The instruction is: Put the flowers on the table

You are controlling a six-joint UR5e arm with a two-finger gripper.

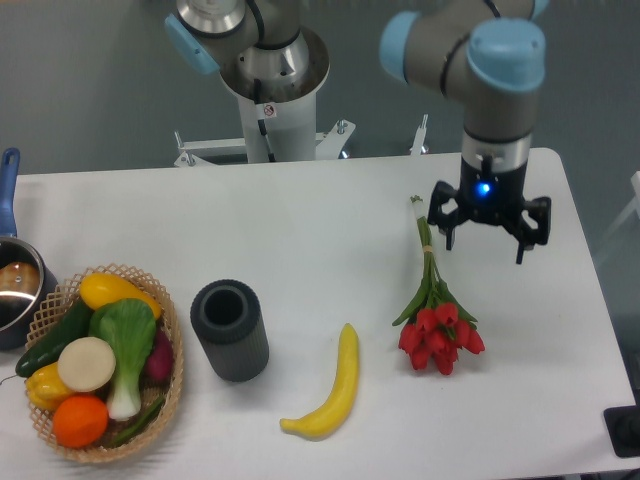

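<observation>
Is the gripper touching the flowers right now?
Apart. The camera view shows the open gripper raised right of the stems, white table visible between it and the flowers.

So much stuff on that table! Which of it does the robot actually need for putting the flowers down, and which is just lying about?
Part of the job:
- the flowers, lying flat on the table
- the gripper, fingers spread open well above, beside the stems

Just lying about:
- banana
- dark cylinder cup
- basket of toy vegetables
- pot at the left edge
</observation>
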